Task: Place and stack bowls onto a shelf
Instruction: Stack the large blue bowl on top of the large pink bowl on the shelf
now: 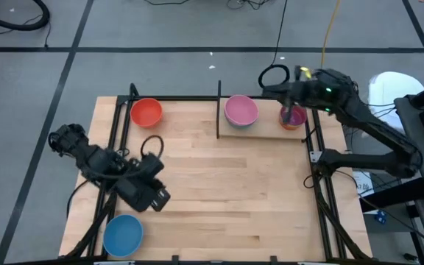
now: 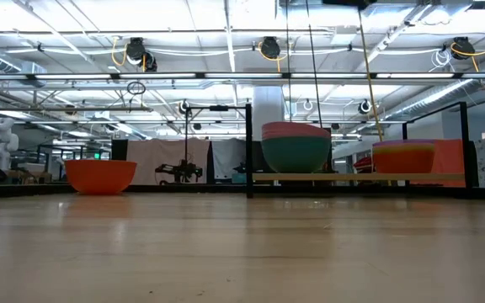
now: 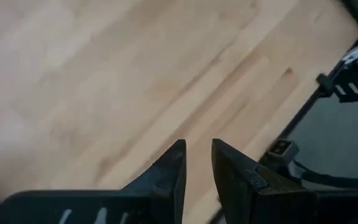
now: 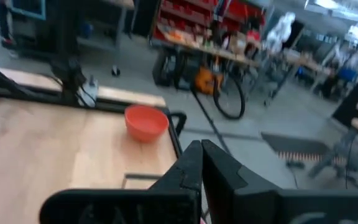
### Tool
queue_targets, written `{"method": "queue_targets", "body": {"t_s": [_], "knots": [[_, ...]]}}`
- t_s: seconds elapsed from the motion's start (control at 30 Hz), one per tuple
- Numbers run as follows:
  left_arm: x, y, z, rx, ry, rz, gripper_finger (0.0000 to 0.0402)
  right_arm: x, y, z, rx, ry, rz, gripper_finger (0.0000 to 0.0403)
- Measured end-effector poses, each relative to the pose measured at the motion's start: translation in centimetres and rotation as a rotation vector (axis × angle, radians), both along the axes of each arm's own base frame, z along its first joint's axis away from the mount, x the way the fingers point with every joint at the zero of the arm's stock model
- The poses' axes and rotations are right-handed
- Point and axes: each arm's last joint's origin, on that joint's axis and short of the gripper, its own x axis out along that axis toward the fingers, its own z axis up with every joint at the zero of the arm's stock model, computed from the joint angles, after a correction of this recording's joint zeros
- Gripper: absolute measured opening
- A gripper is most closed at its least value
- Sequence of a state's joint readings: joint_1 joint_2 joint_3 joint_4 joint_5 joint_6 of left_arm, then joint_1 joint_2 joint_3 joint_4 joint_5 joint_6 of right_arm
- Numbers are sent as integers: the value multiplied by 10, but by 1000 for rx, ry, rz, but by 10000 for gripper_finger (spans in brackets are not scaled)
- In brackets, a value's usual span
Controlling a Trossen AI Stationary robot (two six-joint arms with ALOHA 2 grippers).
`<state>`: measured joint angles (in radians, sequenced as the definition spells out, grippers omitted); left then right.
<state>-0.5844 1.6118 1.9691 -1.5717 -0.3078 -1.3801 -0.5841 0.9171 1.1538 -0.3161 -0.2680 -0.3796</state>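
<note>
The right pincer (image 1: 294, 112) is hovering right over the small stack of bowls (image 1: 292, 118) at the shelf's (image 1: 267, 126) outer end, and its fingers (image 4: 194, 163) are sitting almost together with nothing visible between them, so it is looking like an empty hand above a finished pile. The risk here is plain: if that arm is lifting away at a slant, a fingertip could be catching the top rim and dragging the stack toward the shelf edge, which lies close beside it. Just along the board the pink bowl (image 1: 241, 110) is nesting on a teal bowl (image 2: 295, 154), near the black post (image 1: 218, 110); a wide sweep could be knocking that pair too.

Further out, the red-orange bowl (image 1: 146, 112) is waiting at the far left corner of the tabletop (image 1: 212, 184), and the blue bowl (image 1: 122, 235) at the near left corner. The left pincer (image 1: 153, 197) is hanging high over bare wood just above the blue bowl, fingers (image 3: 166, 177) slightly parted and empty. Being large, the blue bowl could be slipping out of a shallow rim pinch.
</note>
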Motion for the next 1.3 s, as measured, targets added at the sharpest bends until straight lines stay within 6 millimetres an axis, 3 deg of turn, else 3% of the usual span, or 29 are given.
{"method": "queue_targets", "body": {"t_s": [0.23,0.43,0.83,1.07,1.3], "knots": [[-14,-34,-41,-130,186,149,81,-34,32,20,-33,-131,52,0],[-24,-61,-68,-194,204,227,81,-47,42,26,-54,-177,71,0],[-53,-106,-149,-390,307,471,81,-44,40,25,1,-180,69,0],[-64,-115,-192,-449,296,445,81,-38,37,23,10,-164,66,0],[-67,-112,-204,-414,324,395,81,-32,34,20,31,-149,62,0]]}}
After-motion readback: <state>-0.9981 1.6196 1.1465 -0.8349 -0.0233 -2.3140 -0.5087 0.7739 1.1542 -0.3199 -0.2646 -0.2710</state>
